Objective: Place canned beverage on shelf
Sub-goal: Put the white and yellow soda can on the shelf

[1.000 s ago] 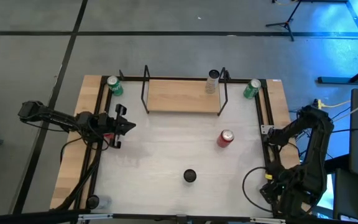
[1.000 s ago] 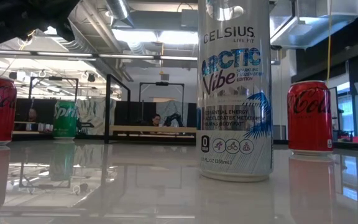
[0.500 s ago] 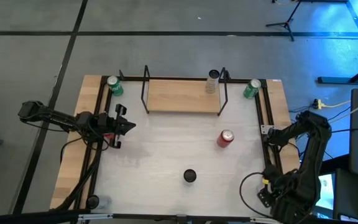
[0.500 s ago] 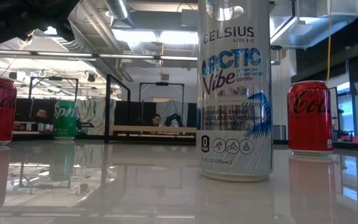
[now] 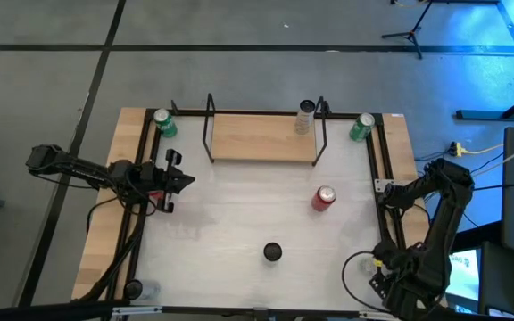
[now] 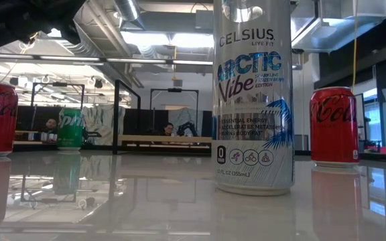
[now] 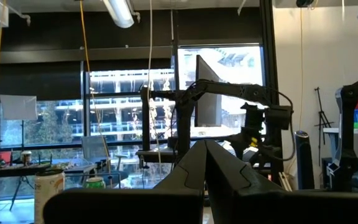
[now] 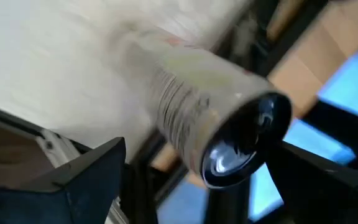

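Right arm sank lower at frame's lower right | right claw (image 8: pixel 185 155) grips pale can (image 8: pixel 210 118) | left claw (image 7: pixel 205 163) closed, waiting | lift can gently, stand it upright on shelf (image 5: pixel 261 138)

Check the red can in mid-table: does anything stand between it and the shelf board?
Nothing visible does. The red can stands upright on bare tabletop just in front of the shelf; the silver can already sits at the shelf's right end.

Tall silver can (image 6: pixel 252 97) — "CELSIUS ARCTIC Vibe", "12 FL OZ (355mL)"; green can (image 6: pixel 70 128) — "Sprite".
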